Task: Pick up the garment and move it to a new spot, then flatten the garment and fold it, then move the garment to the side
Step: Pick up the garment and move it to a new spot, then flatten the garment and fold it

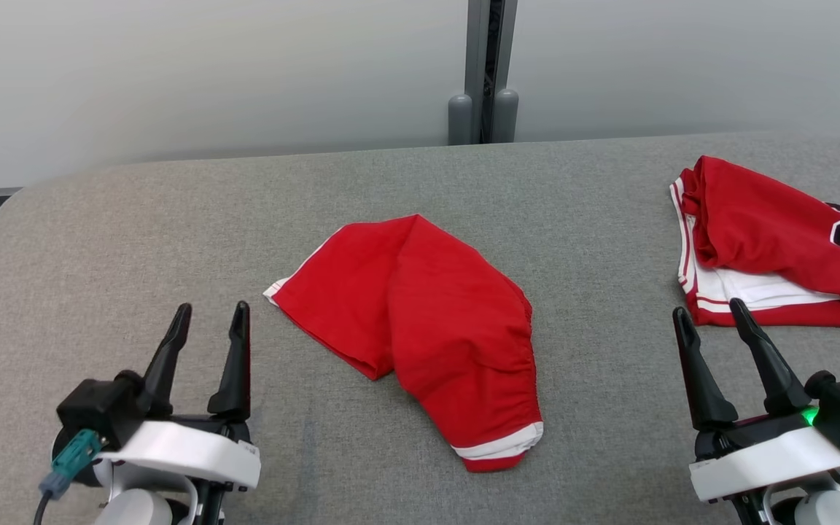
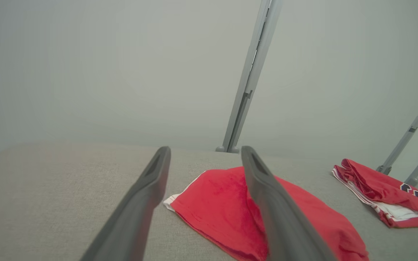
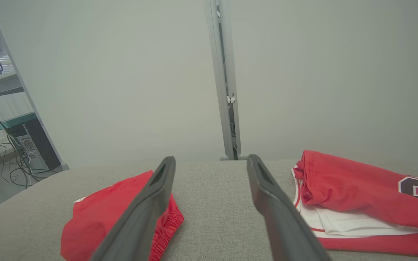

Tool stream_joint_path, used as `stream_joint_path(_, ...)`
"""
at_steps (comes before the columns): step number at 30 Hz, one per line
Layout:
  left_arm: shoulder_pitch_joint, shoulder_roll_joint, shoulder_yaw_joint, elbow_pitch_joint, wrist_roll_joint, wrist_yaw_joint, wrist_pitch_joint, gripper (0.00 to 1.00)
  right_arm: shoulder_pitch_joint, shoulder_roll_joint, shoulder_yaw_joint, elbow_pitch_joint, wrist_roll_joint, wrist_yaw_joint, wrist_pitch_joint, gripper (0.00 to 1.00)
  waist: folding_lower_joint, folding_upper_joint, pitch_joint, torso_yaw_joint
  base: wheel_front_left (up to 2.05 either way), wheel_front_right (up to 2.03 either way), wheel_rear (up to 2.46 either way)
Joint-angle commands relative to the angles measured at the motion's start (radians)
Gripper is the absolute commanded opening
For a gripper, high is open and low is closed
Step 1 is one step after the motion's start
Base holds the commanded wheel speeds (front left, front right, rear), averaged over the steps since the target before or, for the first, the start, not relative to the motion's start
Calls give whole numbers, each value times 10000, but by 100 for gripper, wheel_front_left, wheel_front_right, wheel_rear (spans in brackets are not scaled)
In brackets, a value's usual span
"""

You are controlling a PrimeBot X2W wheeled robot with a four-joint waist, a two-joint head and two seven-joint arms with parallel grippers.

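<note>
A red garment (image 1: 434, 321) with white trim lies crumpled and partly doubled over in the middle of the grey fabric-covered table (image 1: 99, 233). My left gripper (image 1: 213, 306) hovers open at the lower left, just left of the garment's white-edged corner, empty. My right gripper (image 1: 706, 306) stands open at the lower right, well to the right of the garment, empty. In the left wrist view the garment (image 2: 216, 203) lies ahead between and behind my open left gripper (image 2: 205, 148). The right wrist view has the garment (image 3: 96, 214) to the left of my open right gripper (image 3: 210, 157).
A second red piece of clothing with white lining and a dark number (image 1: 763, 226) lies bunched at the table's right edge, just beyond my right gripper; the wrist views show this piece of clothing (image 2: 376, 185) (image 3: 350, 185) too. A grey post (image 1: 483, 73) and pale wall stand behind the table.
</note>
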State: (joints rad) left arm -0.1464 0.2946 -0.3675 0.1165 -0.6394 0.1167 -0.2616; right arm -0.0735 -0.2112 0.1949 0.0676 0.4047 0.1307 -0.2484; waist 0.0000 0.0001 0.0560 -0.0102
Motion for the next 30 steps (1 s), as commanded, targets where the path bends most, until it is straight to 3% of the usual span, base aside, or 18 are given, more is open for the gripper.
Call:
stream_joint_path(1,137,-50,133,-56,117,37,-34,100,65,-11,-45,20,30,3,-73,100,0,-1,-16,-10,0,0,0)
stream_joint_path(10,1015,-824,1270,-355,1155,-359,-35,100,182,-47,-22,179,68,3,-90,100,0,-1,-151,-17,0,0,0)
stream_joint_path(22,1120,-1364,1810,-223,1694,-824,-35,100,320,-193,344,298,397,3,307,100,0,-1,-58,110,0,0,0)
stream_joint_path(30,1023,-1596,1924,-9,1923,-1079,-35,100,229,-526,1723,925,1293,3,1227,100,0,-1,19,293,0,0,0)
